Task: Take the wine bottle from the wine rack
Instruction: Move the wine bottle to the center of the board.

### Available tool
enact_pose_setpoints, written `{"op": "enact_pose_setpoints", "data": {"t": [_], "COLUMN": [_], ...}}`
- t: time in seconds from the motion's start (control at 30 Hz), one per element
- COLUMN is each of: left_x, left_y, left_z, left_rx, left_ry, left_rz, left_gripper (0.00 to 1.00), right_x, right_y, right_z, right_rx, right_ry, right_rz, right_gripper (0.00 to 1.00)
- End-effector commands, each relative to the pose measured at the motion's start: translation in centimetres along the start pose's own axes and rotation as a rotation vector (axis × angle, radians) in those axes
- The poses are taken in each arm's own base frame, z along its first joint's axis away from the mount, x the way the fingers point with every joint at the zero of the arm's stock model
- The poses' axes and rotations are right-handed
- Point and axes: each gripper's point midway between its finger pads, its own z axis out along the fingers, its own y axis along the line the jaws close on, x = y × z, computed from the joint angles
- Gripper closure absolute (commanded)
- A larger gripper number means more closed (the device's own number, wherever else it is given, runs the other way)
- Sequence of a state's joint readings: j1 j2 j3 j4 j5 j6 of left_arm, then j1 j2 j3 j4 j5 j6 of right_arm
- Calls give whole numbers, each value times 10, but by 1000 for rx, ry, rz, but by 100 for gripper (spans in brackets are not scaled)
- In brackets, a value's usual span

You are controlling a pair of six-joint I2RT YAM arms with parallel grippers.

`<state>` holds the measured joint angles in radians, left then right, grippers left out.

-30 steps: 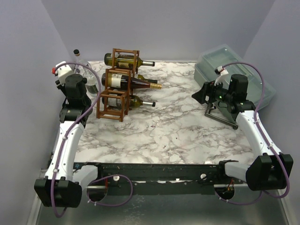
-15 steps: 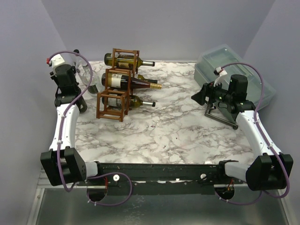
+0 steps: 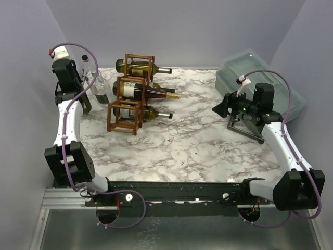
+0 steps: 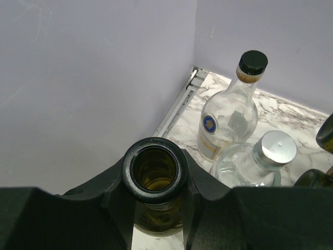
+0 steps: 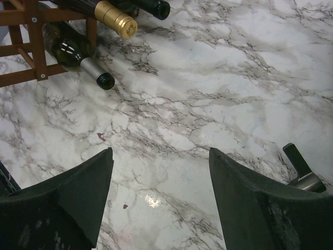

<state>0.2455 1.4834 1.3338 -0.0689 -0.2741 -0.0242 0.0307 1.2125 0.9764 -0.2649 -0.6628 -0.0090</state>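
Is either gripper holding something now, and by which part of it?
The left gripper holds a dark bottle, uncapped, by its neck just under the mouth, with the jaws on both sides. The right gripper is open and empty.

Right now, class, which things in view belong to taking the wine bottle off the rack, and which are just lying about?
Job: wine rack; dark bottle in the left gripper; top racked bottle; middle racked bottle; bottom racked bottle.
Lying about: black-capped clear bottle; silver-capped clear bottle; plastic bin.
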Motion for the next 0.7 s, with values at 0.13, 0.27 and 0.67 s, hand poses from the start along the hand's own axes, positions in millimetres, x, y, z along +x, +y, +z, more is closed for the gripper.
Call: {"op": "enact_pose_setpoints", "data": {"t": [0.13, 0.27, 0.67], "left_x": [-73, -72, -60], "left_y": [-9, -7, -13], "left_z": [16, 28, 47], "left_rx": [113, 106, 139], "left_ry": [-197, -189, -162], "left_rz": [14, 32, 55], "left_gripper": [100, 100, 100], "right_x": [0, 2, 5], "right_y": [-3, -4, -7], "right_z": [0, 1, 3], "right_rx": [-3, -3, 3], "right_ry": [18, 27, 42], "right_rz": [-5, -2, 2], "right_gripper": [23, 23, 23]}}
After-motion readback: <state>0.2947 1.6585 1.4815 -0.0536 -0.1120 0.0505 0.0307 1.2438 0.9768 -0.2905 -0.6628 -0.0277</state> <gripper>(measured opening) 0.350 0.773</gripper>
